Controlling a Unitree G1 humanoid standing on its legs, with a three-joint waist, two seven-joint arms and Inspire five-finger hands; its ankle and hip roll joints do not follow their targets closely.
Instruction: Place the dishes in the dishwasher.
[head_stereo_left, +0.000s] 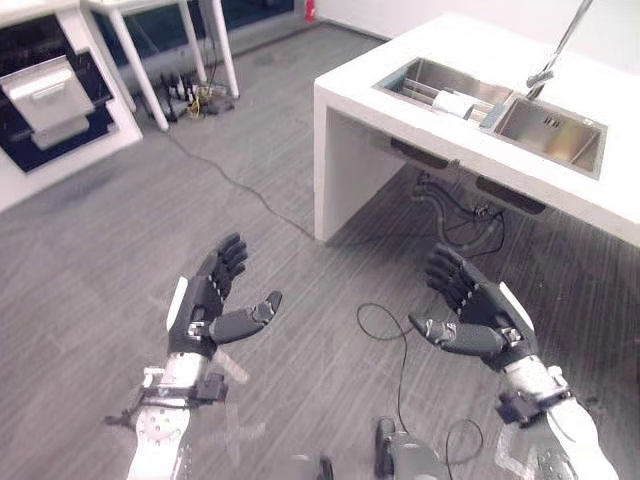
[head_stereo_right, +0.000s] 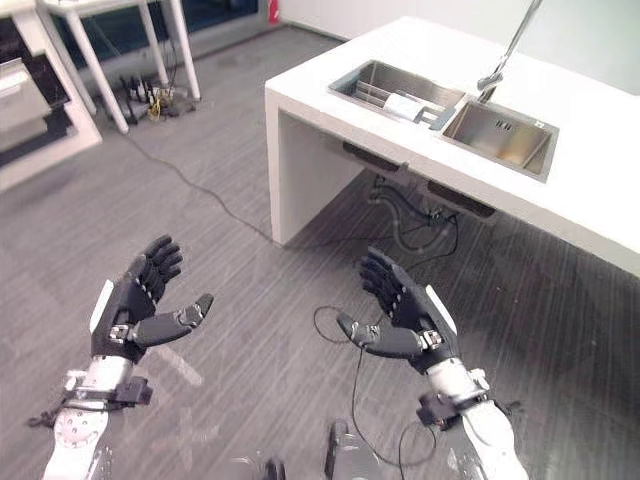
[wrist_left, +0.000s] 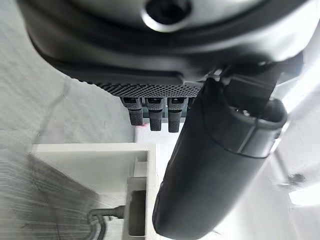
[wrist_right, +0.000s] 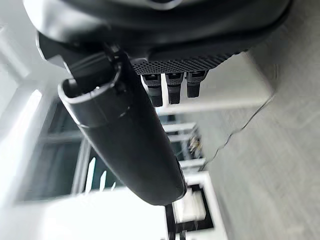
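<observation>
Left hand: your left hand (head_stereo_left: 208, 305) is up over the grey floor (head_stereo_left: 120, 250), well short of the table, fingers (head_stereo_left: 228, 258) spread and straight, thumb sticking out sideways, holding nothing.
Right hand: same deal, your right hand (head_stereo_left: 480, 310) is nearer the table than the left one, palm facing inward, fingers (head_stereo_left: 448, 272) spread and loose, nothing in it.
Table: the white table (head_stereo_left: 440, 50) sits ahead and to your right, well apart from both hands.
Sink: two steel basins sunk into the table top, with a tap (head_stereo_left: 556, 50) leaning over the strip between them.
Dishes: you've got a white dish (head_stereo_left: 455, 103) lying in the sink basin (head_stereo_left: 430, 75) on the side away from the tap's base, next to some rack wires.
Dishwasher: open dark unit (head_stereo_left: 45, 95) across the floor from the table, a grey tray sitting out of it.
</observation>
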